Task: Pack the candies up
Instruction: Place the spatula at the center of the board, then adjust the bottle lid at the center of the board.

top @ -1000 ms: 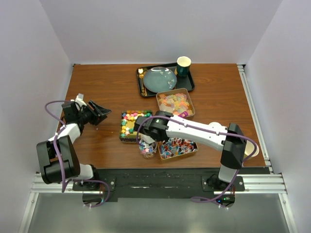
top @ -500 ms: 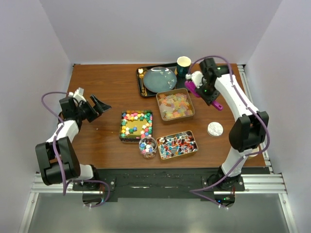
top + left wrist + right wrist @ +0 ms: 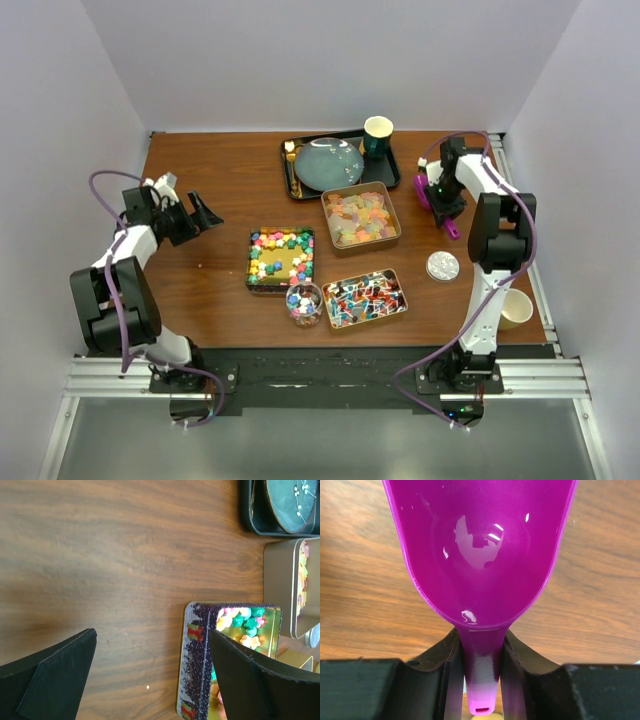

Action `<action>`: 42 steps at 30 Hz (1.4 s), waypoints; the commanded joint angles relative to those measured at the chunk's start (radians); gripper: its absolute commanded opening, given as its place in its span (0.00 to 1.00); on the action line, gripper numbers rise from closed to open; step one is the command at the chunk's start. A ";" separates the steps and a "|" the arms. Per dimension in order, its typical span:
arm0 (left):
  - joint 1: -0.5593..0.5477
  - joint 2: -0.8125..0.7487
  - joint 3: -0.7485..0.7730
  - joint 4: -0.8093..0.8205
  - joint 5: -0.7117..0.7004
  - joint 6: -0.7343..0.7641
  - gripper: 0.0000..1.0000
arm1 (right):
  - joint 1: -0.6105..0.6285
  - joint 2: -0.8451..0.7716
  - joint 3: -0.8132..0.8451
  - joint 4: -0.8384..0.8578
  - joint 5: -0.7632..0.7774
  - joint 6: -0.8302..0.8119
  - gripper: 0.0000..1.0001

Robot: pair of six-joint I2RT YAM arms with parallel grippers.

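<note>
Nearest me: small glass jar (image 3: 304, 301) holding mixed candies, just beside the tin of wrapped pieces (image 3: 366, 298). Next out, star-shaped candies (image 3: 280, 257) in their tin. My left pincer (image 3: 207, 211) gapes wide and empty, left of them. Gummies (image 3: 361, 217) fill a farther tin. My right pincer (image 3: 481, 650) is clamped on the purple scoop (image 3: 480, 555) by its handle, far right.

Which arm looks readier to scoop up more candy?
Right, probably. The right gripper is clamped on the handle of the purple scoop, whose bowl is empty, close to the pale gummies. The left gripper is open, holds nothing, and sits far off to the left.
</note>
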 commanded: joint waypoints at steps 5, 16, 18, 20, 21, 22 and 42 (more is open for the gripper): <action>-0.004 0.077 0.071 0.014 0.042 0.048 1.00 | 0.013 -0.088 -0.063 0.126 0.007 -0.037 0.44; -0.032 0.122 0.082 0.013 0.108 0.055 1.00 | -0.091 -0.387 -0.250 -0.076 -0.523 -0.596 0.74; -0.032 0.122 0.078 0.017 0.111 0.052 1.00 | -0.080 -0.427 -0.290 -0.139 -0.553 -0.724 0.74; -0.032 0.120 0.077 0.020 0.115 0.051 1.00 | -0.074 -0.447 -0.356 -0.161 -0.553 -0.892 0.75; -0.030 0.119 0.072 0.022 0.115 0.051 0.99 | -0.061 -0.462 -0.379 -0.155 -0.536 -0.935 0.84; -0.030 0.120 0.072 0.022 0.114 0.054 0.98 | -0.053 -0.467 -0.416 -0.150 -0.521 -1.000 0.99; -0.030 0.096 0.059 -0.052 0.026 0.180 0.99 | -0.019 -0.354 -0.520 -0.003 -0.298 -1.372 0.99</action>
